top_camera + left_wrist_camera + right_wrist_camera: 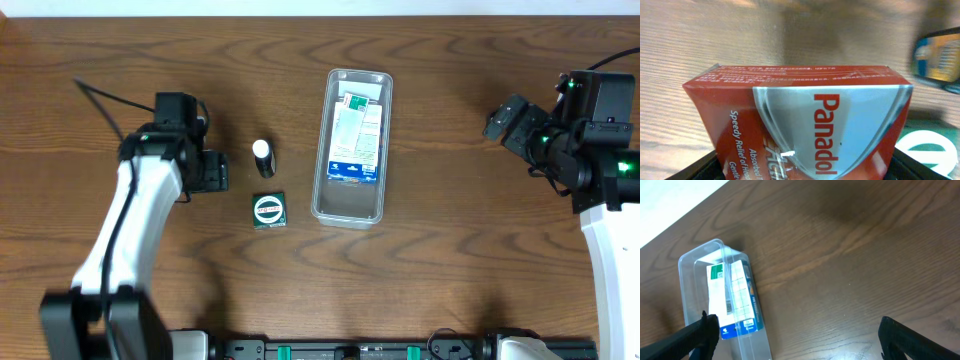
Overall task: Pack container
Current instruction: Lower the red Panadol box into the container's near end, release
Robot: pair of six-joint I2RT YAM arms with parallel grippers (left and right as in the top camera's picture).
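The left jaws were pinching a red box (805,125) marked "Panadol", which filled the space between them. One dark finger (690,172) showed at each lower corner of the wrist view. From overhead, the arm hid this box.

Just off those jaws, toward the container side, a green box (268,211) with a white ring on top lay flat on the worktop (450,60). A small dark bottle (263,156) with a white cap sat near it, between the left jaws and the container (352,145).

The container lay between the two pairs of jaws, well apart from both. A blue-and-white carton (357,138) lay inside it.

The right jaws were spread wide and held nothing. They were above the bare wood, with the container ahead of them, off toward one finger (702,332).
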